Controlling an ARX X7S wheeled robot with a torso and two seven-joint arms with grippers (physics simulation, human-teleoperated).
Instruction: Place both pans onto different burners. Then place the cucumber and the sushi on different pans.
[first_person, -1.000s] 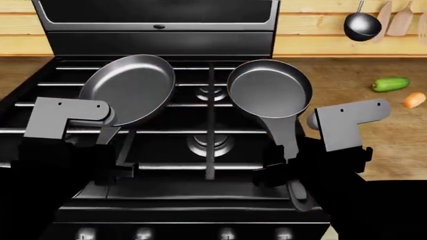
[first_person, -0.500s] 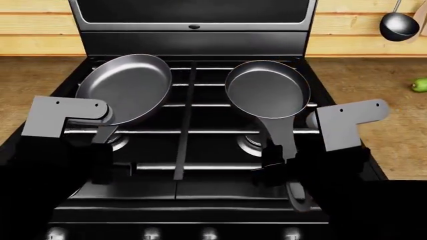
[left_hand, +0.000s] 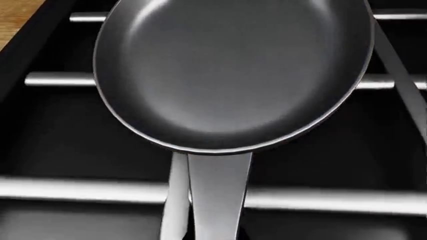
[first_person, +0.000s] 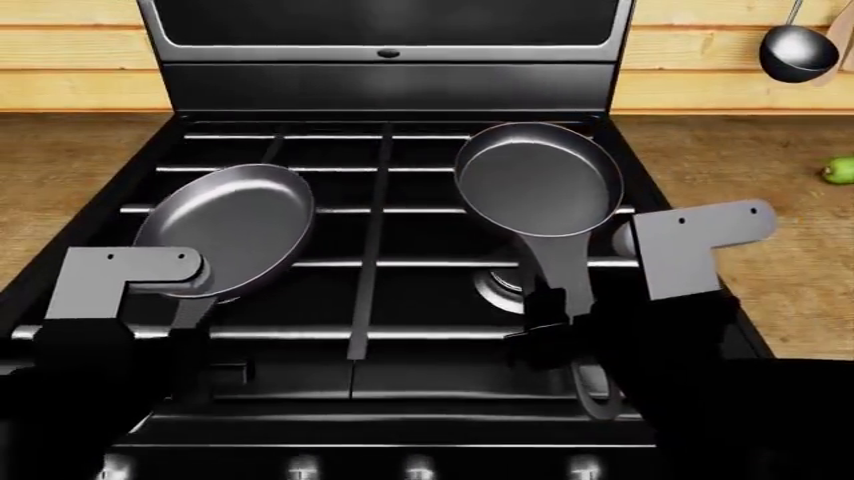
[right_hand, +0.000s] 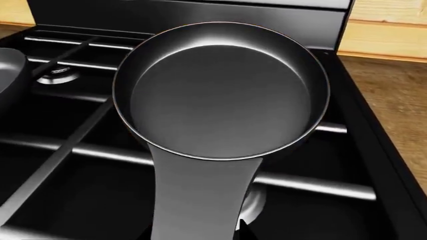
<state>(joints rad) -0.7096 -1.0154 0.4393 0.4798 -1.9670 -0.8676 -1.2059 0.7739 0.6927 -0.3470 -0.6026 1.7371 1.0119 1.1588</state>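
Both pans are over the stove (first_person: 387, 300) but neither looks set down yet, so the first half of the task seems close to done rather than finished. The left pan (first_person: 227, 228) juts forward from the left jaws (first_person: 200, 345), which pinch its handle, and rides tilted above the front-left grate. The right pan (first_person: 539, 180) reaches ahead of the right jaws (first_person: 554, 325), likewise clamped on its handle, over the right side with a burner (first_person: 501, 285) showing just beneath the handle. Whether either base touches the grate I cannot tell. What is left, by my reading: lower and release each pan on its own burner, then fetch the food. The cucumber (first_person: 839, 170) lies on the wooden surface well off beyond the right jaws; the sushi is out of view. No brand, label or readable writing shows anywhere.
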